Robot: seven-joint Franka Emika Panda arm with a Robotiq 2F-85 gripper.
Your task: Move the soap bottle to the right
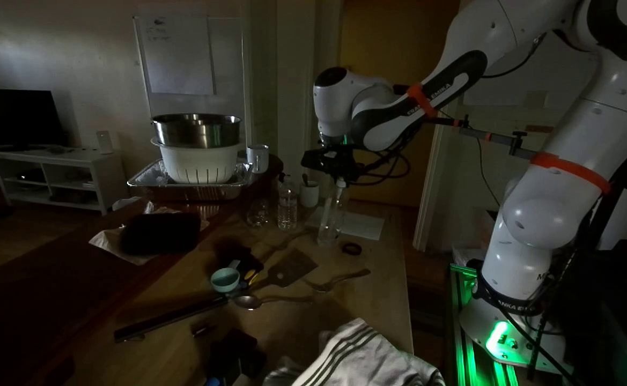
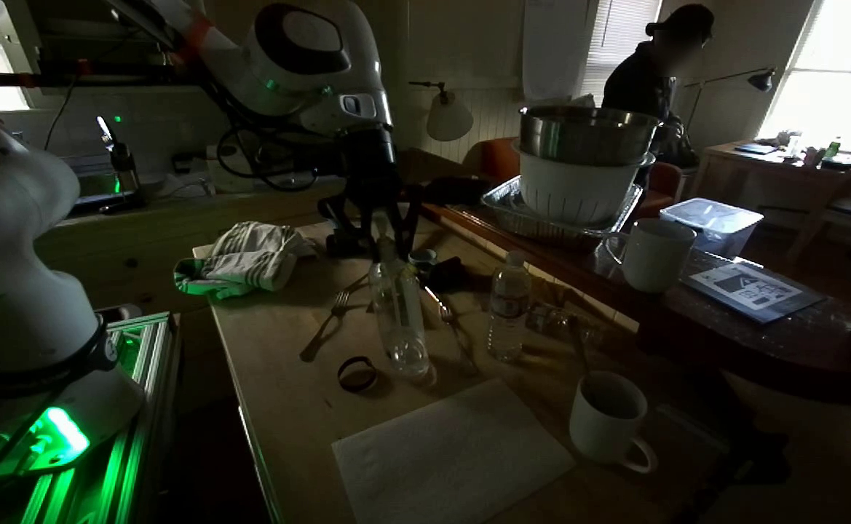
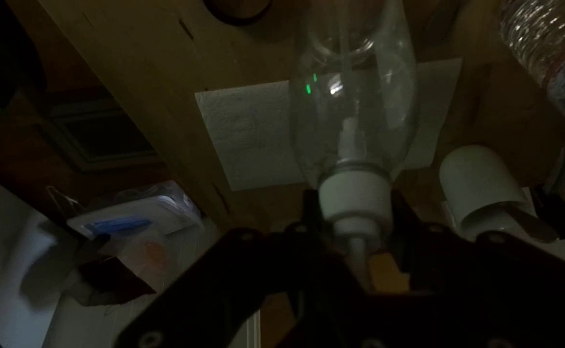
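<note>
The soap bottle [image 1: 332, 220] is tall and clear with a white pump top. In both exterior views it leans slightly, its base at or very near the wooden tabletop; I cannot tell whether it touches. It also shows in an exterior view [image 2: 400, 313] and in the wrist view [image 3: 350, 106], where its pale label strip is on the right. My gripper [image 3: 354, 205] points down over the bottle, with a black finger against each side of the white pump collar. The gripper also shows in both exterior views [image 1: 340, 174] [image 2: 392, 247]. The pump nozzle is partly hidden among the fingers.
A water bottle [image 2: 509, 309] and a white mug [image 2: 607, 429] with a utensil stand nearby. A white paper sheet [image 2: 454, 458] and a black ring [image 2: 357, 373] lie by the bottle's base. Forks, a spatula [image 1: 289, 267] and a striped towel [image 1: 367, 359] lie on the table.
</note>
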